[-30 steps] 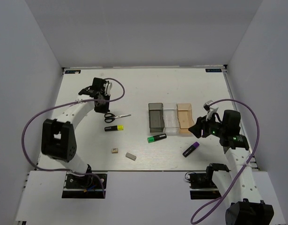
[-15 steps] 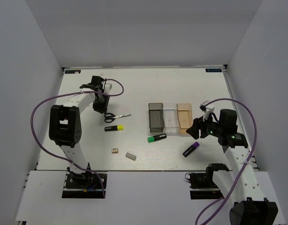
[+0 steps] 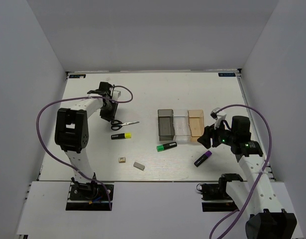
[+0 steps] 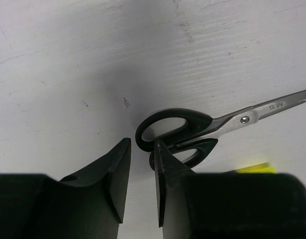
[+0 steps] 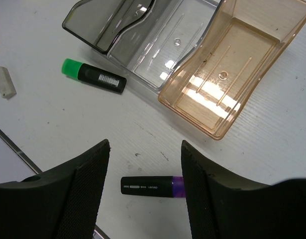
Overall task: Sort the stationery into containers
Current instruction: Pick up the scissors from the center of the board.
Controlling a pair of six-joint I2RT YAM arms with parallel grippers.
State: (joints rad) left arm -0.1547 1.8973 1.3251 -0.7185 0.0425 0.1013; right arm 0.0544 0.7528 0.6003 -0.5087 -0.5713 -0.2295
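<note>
1. Top view – matte white table with everything lying flat. The scissors have black loop handles and thin steel blades, and the yellow highlighter is just below them. The beige eraser and grey eraser are tiny blocks nearer the bases. The dark grey bin, clear bin and tan bin stand side by side, with the green highlighter in front and the purple highlighter further right. The left gripper is at the scissor handles and the right gripper is by the tan bin – can't read either jaw gap from up here
2. Left wrist – the left gripper has its smooth black fingers slightly apart, with part of a black handle loop and scuffed table in the gap. One tip overlaps the glossy handle loops; can't tell if it's touching
3. Right wrist – the right gripper has cross-hatched pads spread wide, and the purple highlighter lies on the table between them. Only this view shows the bins' moulded ridges and glare
</note>
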